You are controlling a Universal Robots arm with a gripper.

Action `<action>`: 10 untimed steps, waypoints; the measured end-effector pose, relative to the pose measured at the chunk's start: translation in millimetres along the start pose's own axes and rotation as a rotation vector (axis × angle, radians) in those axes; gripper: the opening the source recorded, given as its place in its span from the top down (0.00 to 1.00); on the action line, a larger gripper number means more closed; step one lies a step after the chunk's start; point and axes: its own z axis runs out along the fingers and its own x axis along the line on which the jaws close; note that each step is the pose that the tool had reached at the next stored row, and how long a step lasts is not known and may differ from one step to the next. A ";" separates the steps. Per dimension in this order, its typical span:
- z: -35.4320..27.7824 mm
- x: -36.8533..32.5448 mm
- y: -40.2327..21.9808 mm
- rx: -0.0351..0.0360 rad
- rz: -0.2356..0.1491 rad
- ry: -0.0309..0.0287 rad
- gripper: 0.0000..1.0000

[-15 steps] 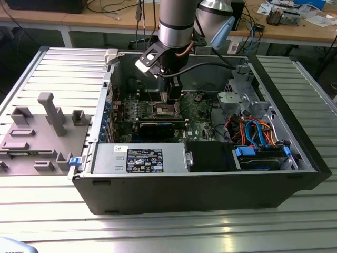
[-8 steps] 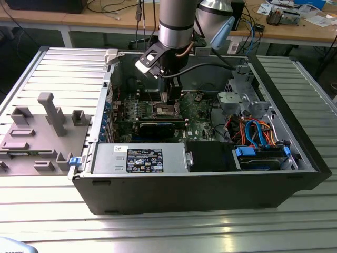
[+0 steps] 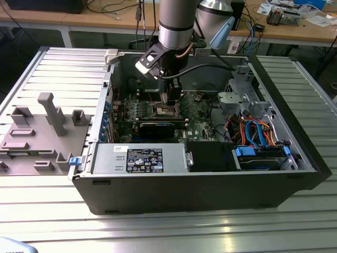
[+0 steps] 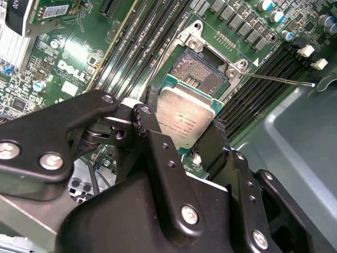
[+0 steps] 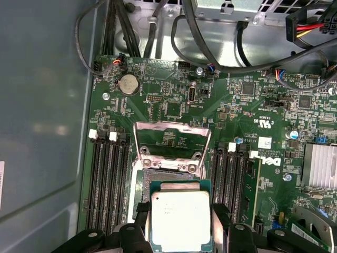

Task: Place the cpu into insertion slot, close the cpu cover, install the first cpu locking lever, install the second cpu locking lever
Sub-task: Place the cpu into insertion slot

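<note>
My gripper (image 4: 184, 126) is shut on the cpu (image 4: 183, 117), a flat square chip with a silver-grey top, held by two opposite edges between black fingers (image 4: 151, 108). The first wrist view shows the same cpu (image 5: 180, 219) hovering partly over the insertion slot (image 5: 164, 164), whose dark pin field is exposed. The cpu cover (image 5: 171, 125) stands flipped open beyond the slot, green board showing through its cut-out. A thin locking lever (image 4: 279, 79) sticks out sideways from the insertion slot (image 4: 199, 71). In the exterior view, the gripper (image 3: 169, 101) reaches down into the open computer case over the motherboard.
Long black memory slots (image 5: 108, 184) flank the socket on both sides. A finned heatsink (image 5: 320, 166) and cable bundles (image 5: 174, 31) lie nearby. The case wall (image 3: 184, 190), power supply (image 3: 142, 158) and drive cage with coloured cables (image 3: 258, 132) surround the board. A grey fixture (image 3: 47, 126) sits outside.
</note>
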 end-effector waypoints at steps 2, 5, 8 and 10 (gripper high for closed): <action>0.5 0.0 0.0 -0.0001 0.002 0.0000 0.45; 1.3 0.0 0.0 -0.0002 0.005 0.0000 0.45; 2.0 -0.1 0.0 -0.0003 0.007 0.0000 0.45; 2.5 -0.1 0.0 -0.0003 0.008 -0.0001 0.45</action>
